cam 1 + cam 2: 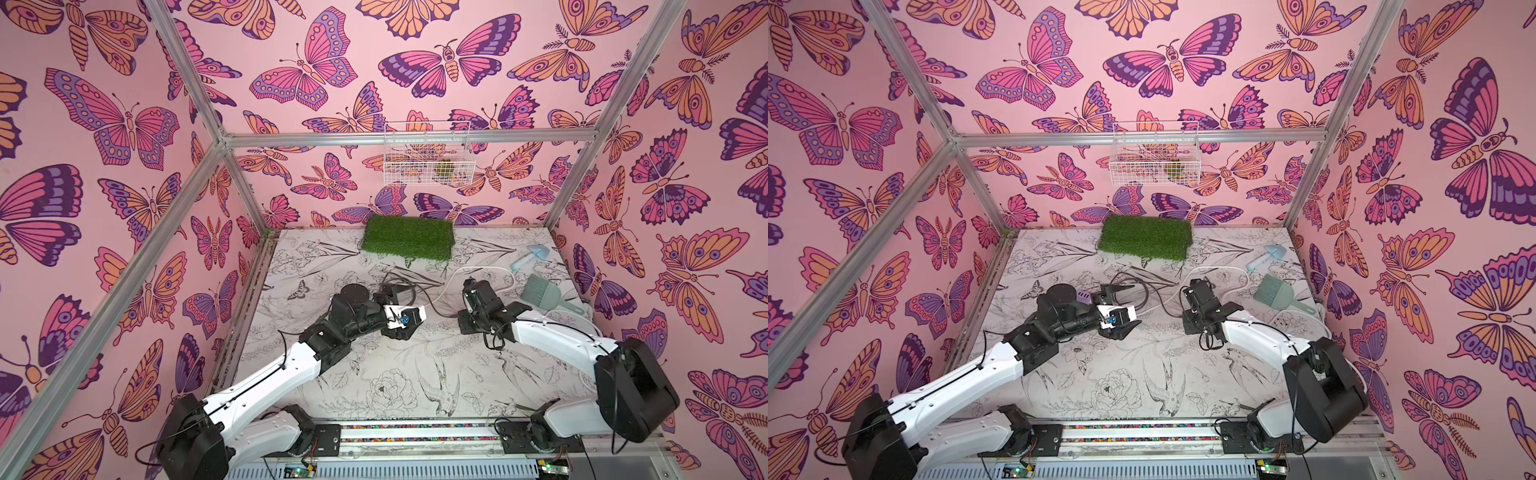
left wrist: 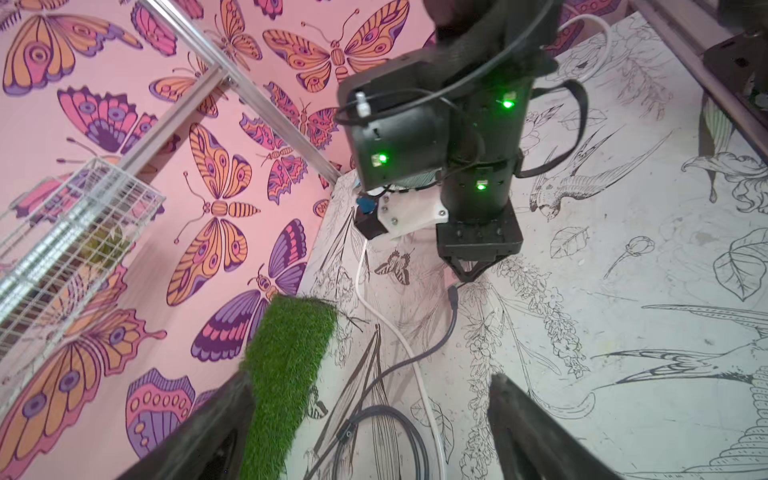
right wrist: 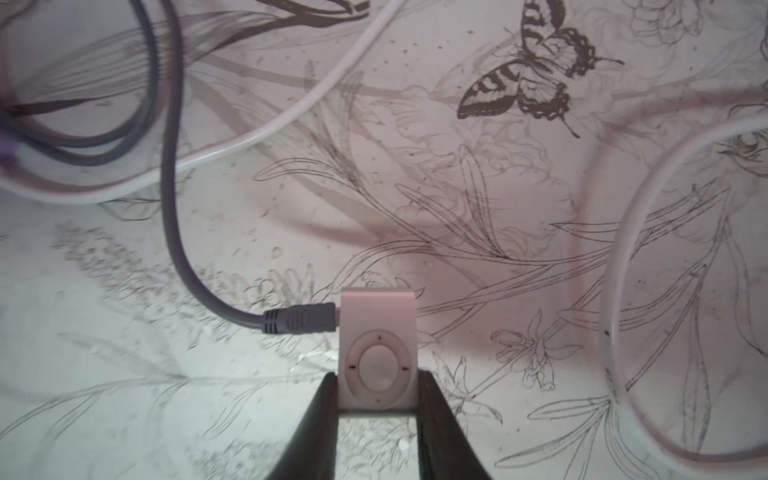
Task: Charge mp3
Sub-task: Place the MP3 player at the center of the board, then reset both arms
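Down on the flower-printed table, the right gripper pinches a small white mp3 player between its two black fingers, with the grey charging cable plugged into the player's side. Over by the grass mat, the left gripper hangs with its jaws spread wide and nothing between them, just above a loop of that grey cable. A white cord curls across the table nearby.

Two white-and-black arms
White shells on the left arm and right arm join black housings; thin black cables, green lights.
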You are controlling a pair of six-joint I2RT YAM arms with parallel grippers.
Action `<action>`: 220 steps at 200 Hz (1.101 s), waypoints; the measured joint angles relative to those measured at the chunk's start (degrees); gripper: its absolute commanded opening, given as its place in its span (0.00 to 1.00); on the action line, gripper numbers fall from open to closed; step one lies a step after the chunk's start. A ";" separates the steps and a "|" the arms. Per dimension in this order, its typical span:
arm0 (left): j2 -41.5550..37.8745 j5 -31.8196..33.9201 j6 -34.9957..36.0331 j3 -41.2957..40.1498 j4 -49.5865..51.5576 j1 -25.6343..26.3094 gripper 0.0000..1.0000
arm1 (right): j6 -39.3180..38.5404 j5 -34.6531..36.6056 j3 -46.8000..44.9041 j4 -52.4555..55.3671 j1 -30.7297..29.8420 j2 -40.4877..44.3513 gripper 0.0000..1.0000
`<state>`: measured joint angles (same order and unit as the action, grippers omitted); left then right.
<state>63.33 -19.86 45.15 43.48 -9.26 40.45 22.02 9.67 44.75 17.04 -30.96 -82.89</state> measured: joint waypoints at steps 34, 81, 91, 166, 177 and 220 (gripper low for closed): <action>-0.66 4.66 -6.82 0.00 1.66 -1.81 0.89 | 1.16 6.25 -6.40 -10.14 -0.57 -2.01 0.17; -1.07 11.04 -13.55 0.66 2.99 -4.44 0.89 | 2.19 10.14 -8.83 -17.49 -1.44 -5.14 0.40; -1.07 12.68 -15.10 1.25 3.61 -5.09 0.90 | 2.51 10.54 -8.96 -18.64 -1.51 -5.75 0.58; -1.05 23.65 -27.17 2.67 4.90 -12.63 0.95 | 0.22 14.51 -8.63 -12.33 -2.21 4.00 0.99; -1.05 25.94 -29.92 2.21 4.85 -15.13 0.97 | -1.16 16.15 -7.93 -11.15 -2.19 7.61 0.99; -0.92 33.55 -40.00 -6.91 1.44 -27.28 0.99 | -11.67 18.23 -12.04 -21.42 5.53 18.82 0.99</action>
<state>62.41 13.69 5.15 36.58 -7.81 13.17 10.35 27.90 32.71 -4.38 -25.43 -64.07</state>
